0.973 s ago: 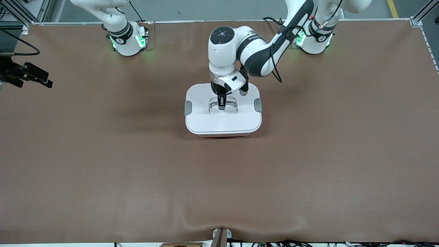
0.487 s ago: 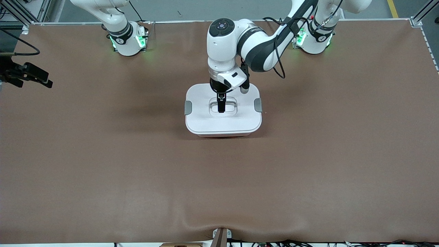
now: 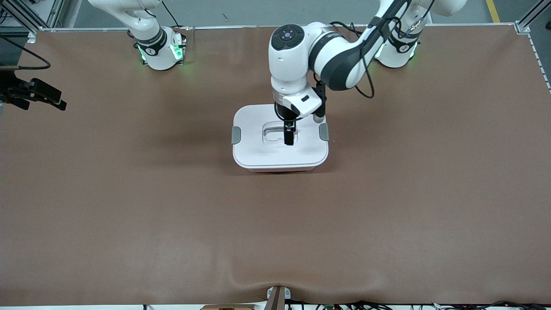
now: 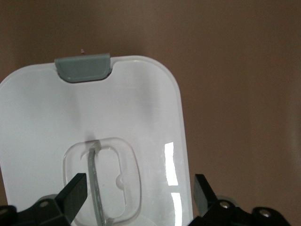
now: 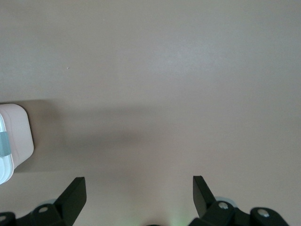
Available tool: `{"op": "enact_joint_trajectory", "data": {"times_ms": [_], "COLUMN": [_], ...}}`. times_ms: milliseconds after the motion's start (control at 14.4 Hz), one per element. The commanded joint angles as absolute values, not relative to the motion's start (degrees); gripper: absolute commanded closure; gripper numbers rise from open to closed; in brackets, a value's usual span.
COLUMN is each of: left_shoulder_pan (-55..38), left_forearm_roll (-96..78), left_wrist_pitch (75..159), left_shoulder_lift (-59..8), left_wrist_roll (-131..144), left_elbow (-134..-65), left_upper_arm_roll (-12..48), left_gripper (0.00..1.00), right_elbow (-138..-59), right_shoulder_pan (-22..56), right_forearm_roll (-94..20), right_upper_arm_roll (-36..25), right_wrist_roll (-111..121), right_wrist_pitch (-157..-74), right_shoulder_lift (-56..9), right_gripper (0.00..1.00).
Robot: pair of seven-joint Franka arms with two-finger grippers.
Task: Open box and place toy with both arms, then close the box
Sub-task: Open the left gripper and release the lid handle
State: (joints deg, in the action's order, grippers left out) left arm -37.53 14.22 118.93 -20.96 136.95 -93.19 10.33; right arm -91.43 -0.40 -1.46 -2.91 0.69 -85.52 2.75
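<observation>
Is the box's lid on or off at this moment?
On. The white lid sits flush over the box, grey clips at both ends; the open left gripper is above its handle.

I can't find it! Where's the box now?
In the front view, the box sits mid-table, lid on, under the open left pincer.

Left gripper (image 3: 289, 138) rose off the lid's recessed handle (image 3: 275, 133), let go and spread its fingers (image 4: 75, 193) wide, drifted toward the grey clip (image 3: 323, 131) at the left arm's end of the box (image 3: 280, 148), the arm's wrist shifted the same way.
</observation>
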Motion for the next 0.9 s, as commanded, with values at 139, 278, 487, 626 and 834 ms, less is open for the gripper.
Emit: {"op": "enact_joint_trajectory", "data": {"times_ms": [139,278,487,626,834], "left_shoulder_pan": [-32.9,-32.4,-30.4,-28.3,-27.2], "left_forearm_roll": [14.9,14.9,14.9,14.8,14.2], "left_wrist_pitch": [115.3,114.7,113.2,112.8,110.7], "left_shoulder_lift": [-17.6,-17.2,-16.3,-15.2,-13.5], "left_wrist_roll": [127.1,125.4,121.6,117.2,111.5], "left_elbow": [-93.2,-93.2,-93.2,-93.3,-93.3], "left_upper_arm_roll": [11.0,10.7,10.6,11.0,10.2], "left_gripper": [0.0,0.0,0.0,0.0,0.0], "right_elbow": [-90.9,-90.9,-90.9,-90.9,-90.9], "right_shoulder_pan": [-0.5,-0.4,-0.4,-0.4,-0.4], "right_forearm_roll": [-1.4,-1.4,-1.4,-1.4,-1.4], "right_upper_arm_roll": [-2.8,-2.8,-2.8,-2.8,-2.8], "right_wrist_roll": [0.7,0.7,0.7,0.7,0.7], "right_wrist_pitch": [-84.6,-84.5,-84.5,-84.5,-84.4], "right_shoulder_lift": [3.0,3.0,3.0,3.0,3.0], "right_gripper": [0.0,0.0,0.0,0.0,0.0]}}
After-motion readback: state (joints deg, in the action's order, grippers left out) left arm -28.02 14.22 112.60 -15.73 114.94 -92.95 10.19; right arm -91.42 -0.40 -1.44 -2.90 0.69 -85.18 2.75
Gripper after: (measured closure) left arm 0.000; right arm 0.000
